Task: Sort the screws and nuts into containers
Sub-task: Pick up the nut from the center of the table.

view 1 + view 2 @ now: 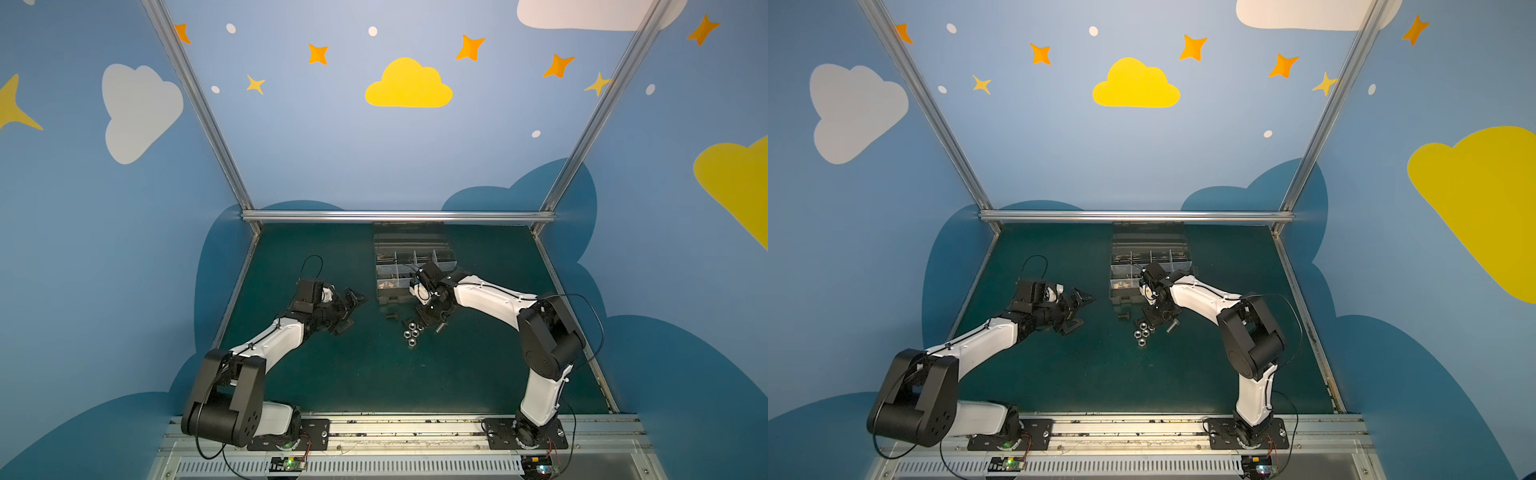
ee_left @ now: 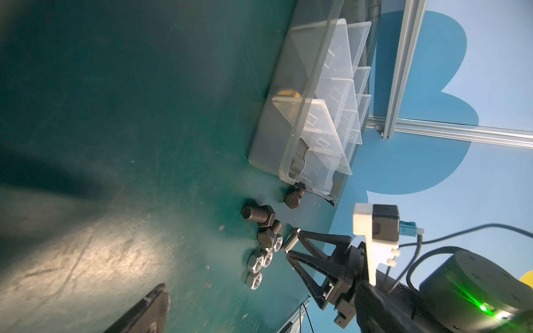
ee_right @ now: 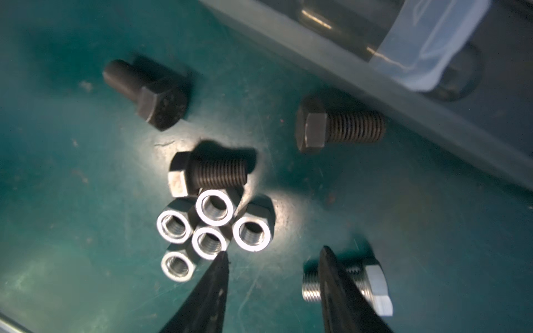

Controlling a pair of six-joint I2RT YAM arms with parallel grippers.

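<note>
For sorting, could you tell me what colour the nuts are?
The nuts are silver; clearest in right wrist view.

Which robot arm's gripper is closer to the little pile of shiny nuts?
The right. The right gripper hangs right by the nuts, one jaw tip beside the pile. The left gripper sits off to the side, well apart from them.

Black gripper finger [image 3: 340, 294] hides mid-shank of the silver hex-headed bolt [image 3: 377, 288] from me; grey plastic organiser box [image 3: 461, 127] cropped, blurred.
</note>
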